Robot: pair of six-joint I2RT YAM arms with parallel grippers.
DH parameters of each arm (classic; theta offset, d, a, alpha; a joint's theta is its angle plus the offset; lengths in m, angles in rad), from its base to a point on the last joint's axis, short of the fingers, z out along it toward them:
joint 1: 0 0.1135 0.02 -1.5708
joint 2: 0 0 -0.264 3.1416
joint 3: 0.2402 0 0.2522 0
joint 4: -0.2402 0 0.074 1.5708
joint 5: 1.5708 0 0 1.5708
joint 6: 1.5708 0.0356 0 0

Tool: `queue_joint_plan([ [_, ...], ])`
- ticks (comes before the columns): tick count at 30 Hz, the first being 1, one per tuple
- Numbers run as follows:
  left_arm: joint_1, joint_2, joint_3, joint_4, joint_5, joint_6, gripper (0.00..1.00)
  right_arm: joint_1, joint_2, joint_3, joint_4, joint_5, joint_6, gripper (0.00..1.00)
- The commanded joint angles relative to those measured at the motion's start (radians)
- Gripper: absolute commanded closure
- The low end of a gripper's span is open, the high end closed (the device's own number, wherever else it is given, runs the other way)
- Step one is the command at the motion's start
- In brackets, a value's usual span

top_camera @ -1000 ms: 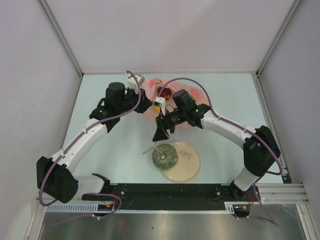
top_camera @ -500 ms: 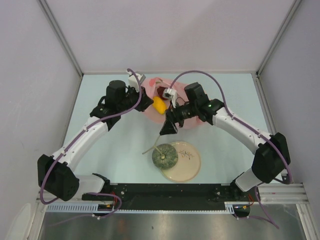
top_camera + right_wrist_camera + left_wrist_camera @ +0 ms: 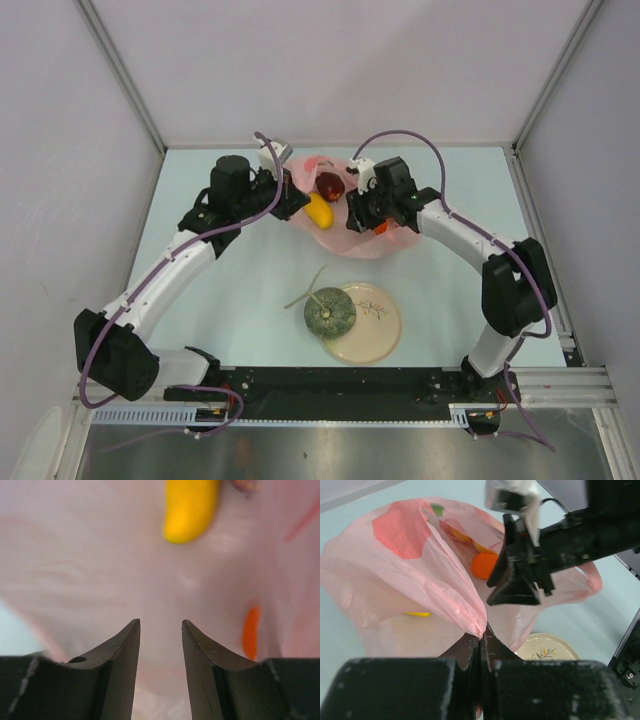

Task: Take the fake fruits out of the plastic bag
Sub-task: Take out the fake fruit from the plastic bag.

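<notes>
Nearest my bases, the netted melon [image 3: 329,311] is sitting out of the bag on the left rim of the cream plate [image 3: 385,330]. That is one fruit out, by my reckoning, so I'm judging the job as barely begun.

Moving farther out, the pink plastic bag [image 3: 362,243] is lying mid-table with its mouth gaping. My left gripper [image 3: 481,637] is pinching a fold of its film, jaws together on the plastic, holding that side up. My right gripper [image 3: 160,625] is hovering over the bag with its jaws apart and nothing between them.

Inside the bag I'm counting one yellow oblong fruit [image 3: 318,210], one dark red fruit [image 3: 330,186] just beyond it, and one orange [image 3: 485,565]. Deeper in, I'm seeing what may be a yellow-orange round fruit [image 3: 459,534], though the film is hiding most of it.

So I'm tallying one bag, one plate, one melon out, and three fruits, possibly four, not yet out.
</notes>
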Motion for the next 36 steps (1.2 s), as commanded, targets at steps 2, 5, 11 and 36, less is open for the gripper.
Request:
queue_joint_plan([
  [2,0.004,-0.042,-0.039,0.011,0.045,0.062,1.0,-0.026,0.037,-0.006,0.051,0.394,-0.006,0.57],
  [5,0.003,-0.053,-0.066,-0.001,0.05,0.11,1.0,-0.085,0.007,-0.041,0.028,0.378,-0.047,0.57],
  [11,-0.019,-0.036,-0.053,-0.021,0.065,0.193,1.0,-0.079,-0.119,-0.165,0.048,0.335,-0.186,0.51],
  [36,-0.067,0.108,0.093,-0.07,0.062,0.219,0.96,-0.112,0.089,-0.141,0.256,0.43,-0.475,0.18],
])
